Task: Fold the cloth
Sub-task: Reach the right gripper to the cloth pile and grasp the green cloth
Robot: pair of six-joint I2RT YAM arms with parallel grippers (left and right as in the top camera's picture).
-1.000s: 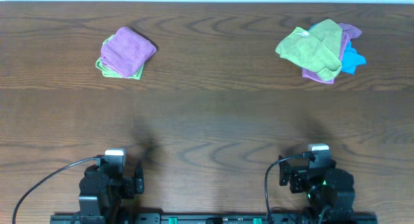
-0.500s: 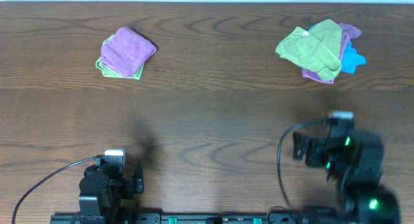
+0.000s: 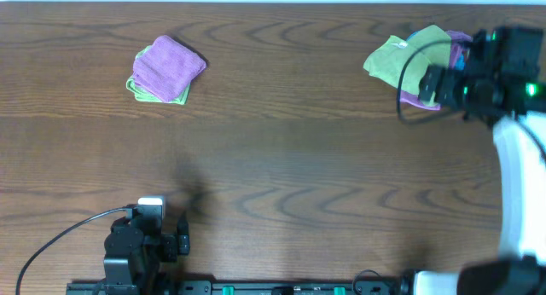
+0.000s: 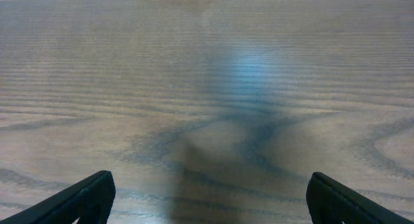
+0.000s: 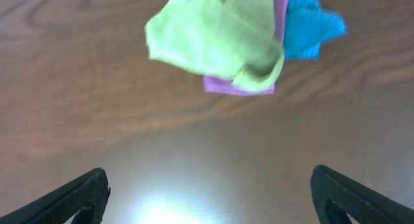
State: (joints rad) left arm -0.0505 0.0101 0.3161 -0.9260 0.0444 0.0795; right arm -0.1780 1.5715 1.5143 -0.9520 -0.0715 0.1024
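Note:
The cloth is lime green and lies crumpled on top of a small pile at the far right of the table. In the right wrist view the cloth lies ahead of the fingers, with a white tag at its far corner. My right gripper hangs high over the pile's near right side, and the arm hides part of the pile. That right gripper is open with only bare table between its fingers. Back at the front left edge, my left gripper is parked; in its own view the left gripper is open over bare wood.
Under the cloth lie a purple cloth and a bright blue cloth. At the far left sits a folded purple cloth on top of a folded green one. The table's far edge runs just behind both piles.
The right arm has risen from its parked spot at the front edge and swung out to the far right, above the pile. Its jaws stayed open. The left arm has not moved.

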